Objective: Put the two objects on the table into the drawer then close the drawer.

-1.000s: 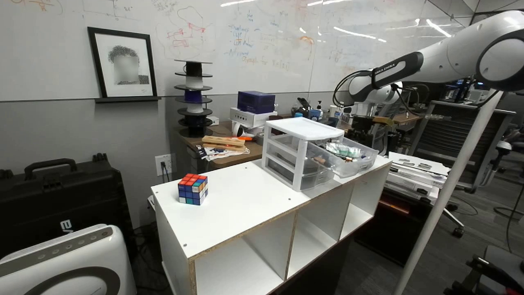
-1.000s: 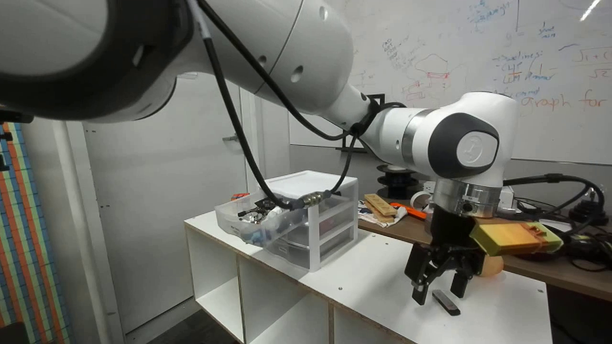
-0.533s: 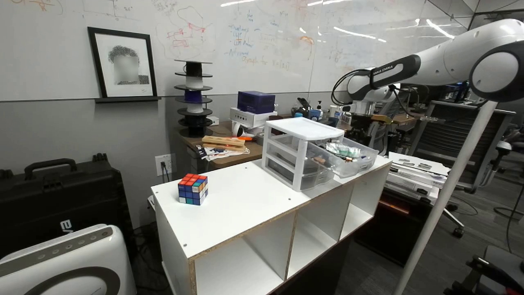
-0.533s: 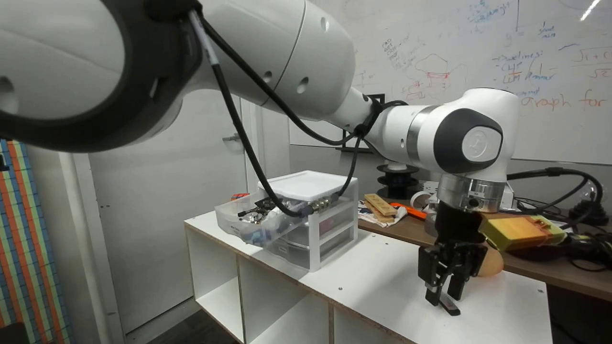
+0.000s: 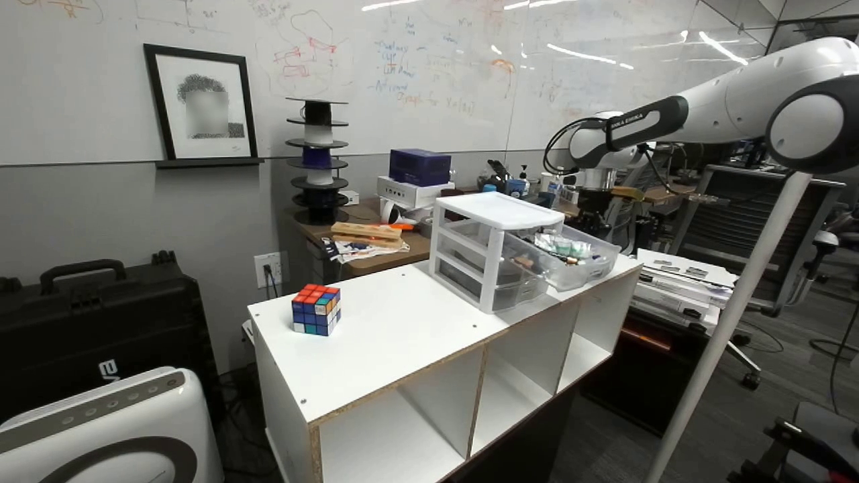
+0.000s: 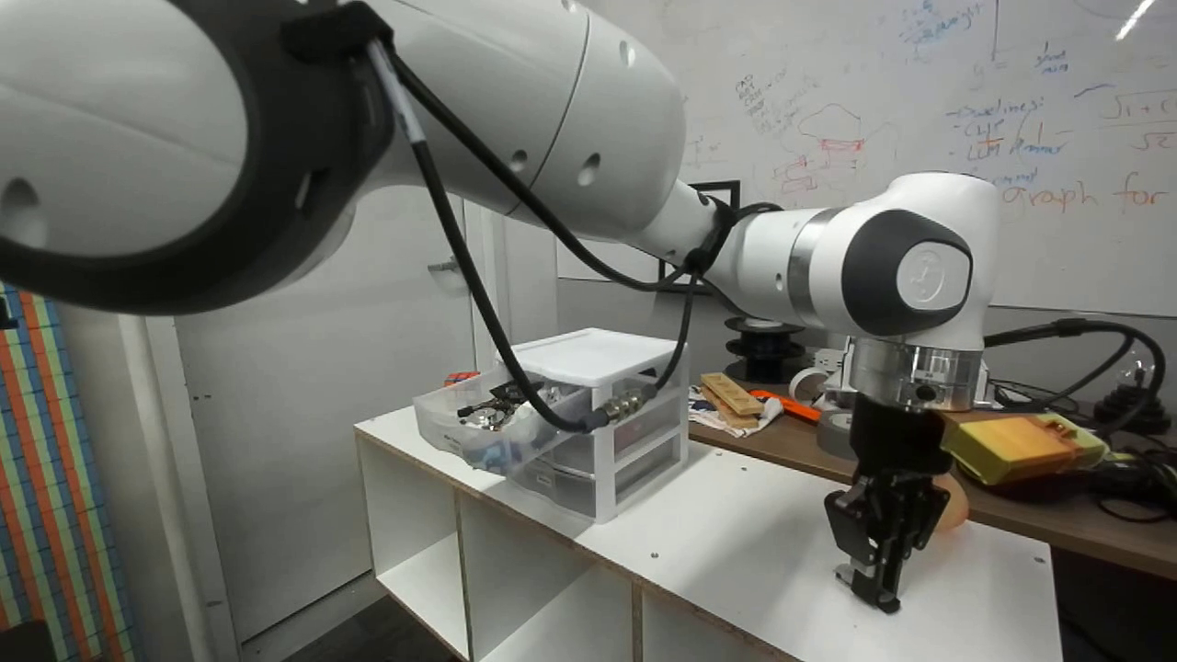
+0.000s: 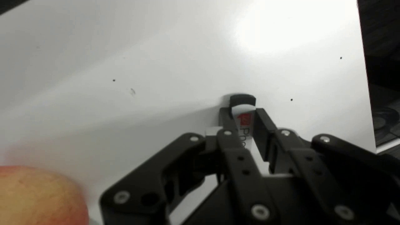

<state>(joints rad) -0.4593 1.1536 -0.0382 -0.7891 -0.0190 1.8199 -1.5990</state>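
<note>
Grey stick [image 7: 244,120] lies pinched between the fingers [image 7: 265,131], black end [image 7: 242,99] protruding.

The drawer [image 5: 590,270] looks like smooth translucent plastic, the table [image 5: 376,349] smooth and glossy, the bars [image 6: 731,393] matt wood.

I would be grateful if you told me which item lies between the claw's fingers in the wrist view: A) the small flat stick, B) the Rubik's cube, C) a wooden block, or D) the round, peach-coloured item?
A: the wrist view shows the small flat stick, with its red mark and lettering, flanked by the claw on both sides.
</note>
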